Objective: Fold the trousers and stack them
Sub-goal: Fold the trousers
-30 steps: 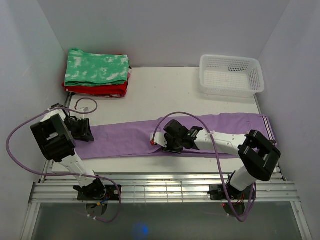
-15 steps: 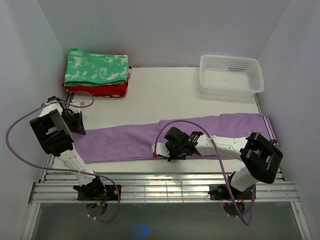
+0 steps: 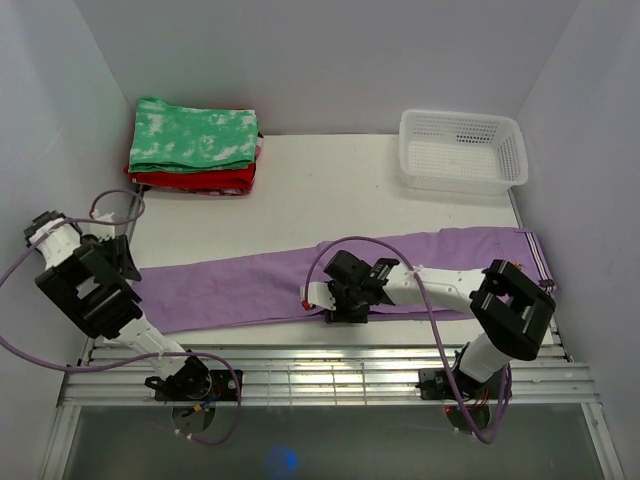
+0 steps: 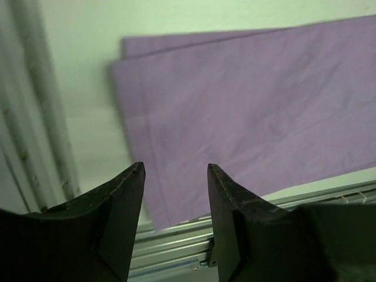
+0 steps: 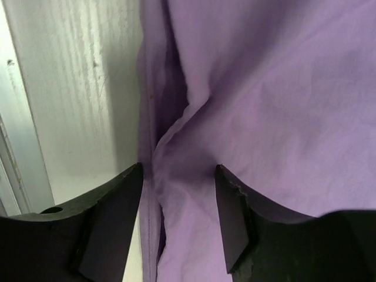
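1. The trousers [image 3: 230, 290] lie flat in a long lavender band across the near part of the table [image 3: 330, 190]. They run from the left edge up to the far right, and the right end sits a little farther back than the left.
2. At the left end, the left wrist view shows two layers of the trousers [image 4: 264, 106], with one hem set slightly back from the other. The cloth there is smooth.
3. Around the middle of the near edge, the trousers [image 5: 264, 88] are rucked into a soft ridge with a crease running along the seam.
4. The right gripper [image 3: 330, 300] is low over that spot. Its jaws are spread, and in its own view the right gripper [image 5: 178, 167] straddles the ridge without squeezing it.
5. The left gripper [image 3: 122, 258] is by the left end of the cloth. In its own view the left gripper [image 4: 175, 166] has its fingers apart with nothing between them, and it hangs just off the end of the cloth.
6. A green-and-white folded garment [image 3: 195, 135] sits on a red folded garment [image 3: 190, 180] at the back left.
7. A white basket [image 3: 462, 150] stands at the back right, well apart from the trousers.
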`<state>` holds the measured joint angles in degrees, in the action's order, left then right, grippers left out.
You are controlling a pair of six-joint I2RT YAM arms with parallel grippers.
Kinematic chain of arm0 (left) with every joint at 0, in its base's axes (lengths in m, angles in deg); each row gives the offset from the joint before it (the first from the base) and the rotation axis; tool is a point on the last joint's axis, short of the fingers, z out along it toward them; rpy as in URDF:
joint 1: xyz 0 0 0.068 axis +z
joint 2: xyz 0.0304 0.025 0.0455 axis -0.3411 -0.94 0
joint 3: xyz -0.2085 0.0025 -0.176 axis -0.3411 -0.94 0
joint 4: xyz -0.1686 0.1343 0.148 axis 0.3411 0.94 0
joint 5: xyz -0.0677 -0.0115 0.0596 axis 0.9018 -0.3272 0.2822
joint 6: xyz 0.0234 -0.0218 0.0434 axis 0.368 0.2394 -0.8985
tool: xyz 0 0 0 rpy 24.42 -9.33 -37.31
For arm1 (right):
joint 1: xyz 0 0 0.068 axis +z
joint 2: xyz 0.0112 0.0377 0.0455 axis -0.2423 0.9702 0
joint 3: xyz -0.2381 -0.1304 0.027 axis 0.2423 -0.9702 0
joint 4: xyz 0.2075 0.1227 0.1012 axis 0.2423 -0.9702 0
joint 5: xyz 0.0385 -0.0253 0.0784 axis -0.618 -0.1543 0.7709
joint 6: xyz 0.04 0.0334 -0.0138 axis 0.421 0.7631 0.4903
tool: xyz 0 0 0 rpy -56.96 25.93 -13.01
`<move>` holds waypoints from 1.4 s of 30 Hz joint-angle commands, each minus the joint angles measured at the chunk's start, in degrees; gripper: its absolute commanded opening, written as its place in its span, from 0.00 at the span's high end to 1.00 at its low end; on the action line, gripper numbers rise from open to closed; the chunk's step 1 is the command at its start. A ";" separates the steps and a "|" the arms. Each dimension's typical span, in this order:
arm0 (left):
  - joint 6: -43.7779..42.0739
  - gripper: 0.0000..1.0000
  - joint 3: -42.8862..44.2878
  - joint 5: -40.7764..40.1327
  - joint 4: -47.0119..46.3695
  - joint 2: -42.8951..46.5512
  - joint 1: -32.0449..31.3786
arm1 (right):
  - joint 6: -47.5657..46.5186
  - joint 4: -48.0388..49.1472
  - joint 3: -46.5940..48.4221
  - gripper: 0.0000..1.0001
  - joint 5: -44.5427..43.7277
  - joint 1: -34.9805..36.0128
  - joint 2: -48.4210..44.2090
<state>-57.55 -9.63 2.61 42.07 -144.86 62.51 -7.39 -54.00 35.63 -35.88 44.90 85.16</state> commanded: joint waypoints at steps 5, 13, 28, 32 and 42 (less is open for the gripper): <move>-2.35 0.42 -7.07 -2.04 -2.09 2.26 8.06 | 1.05 -3.63 -0.75 0.37 1.22 -1.96 -9.71; 1.60 0.62 -8.41 -0.11 -10.00 -2.74 7.97 | -2.45 -6.18 -2.59 0.41 2.27 -15.75 -13.06; 0.55 0.50 -9.02 -2.66 -14.76 -1.17 6.30 | -4.22 -9.95 -4.73 0.48 3.93 -29.11 -13.24; 0.11 0.53 -10.59 -3.10 -17.04 1.19 3.41 | -2.38 -14.87 4.68 0.46 9.20 -38.33 -13.24; 0.11 0.43 -15.95 -4.77 -20.47 9.99 -8.72 | -4.30 -23.66 13.23 0.43 8.16 -73.75 -9.55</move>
<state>-56.94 -23.27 -1.96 23.38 -137.59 55.76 -10.39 -71.09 48.02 -27.51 -22.29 73.78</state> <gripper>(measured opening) 0.568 0.565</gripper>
